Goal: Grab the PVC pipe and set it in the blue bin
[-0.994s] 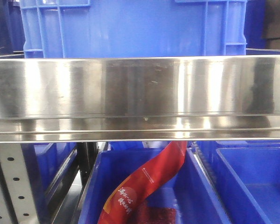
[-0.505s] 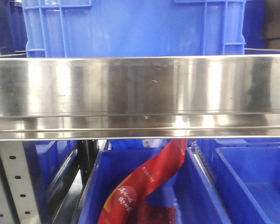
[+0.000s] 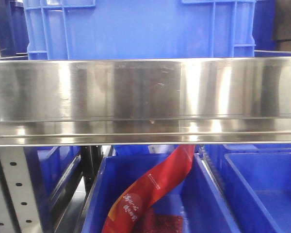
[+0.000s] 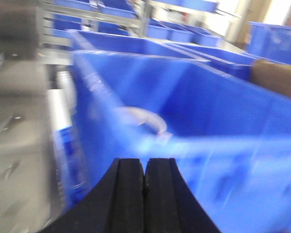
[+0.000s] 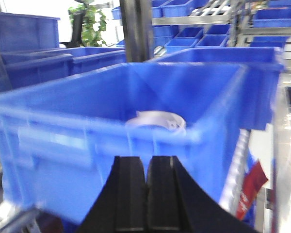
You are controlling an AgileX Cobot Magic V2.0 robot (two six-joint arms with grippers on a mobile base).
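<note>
- The left gripper (image 4: pixel 144 191) is showing at the bottom of its wrist view, its two black fingers (image 4: pixel 127 194) pressing flat against each other with only a thin seam between them.
- It is gripping nothing and pointing forward, roughly level.
- The right gripper (image 5: pixel 146 194) is sitting the same way at the bottom of its own wrist view, black fingers (image 5: pixel 162 194) meeting along a narrow seam, nothing between them.
- Neither arm is appearing in the front view.
- Wrists and arm links are lying outside both wrist views.
</note>
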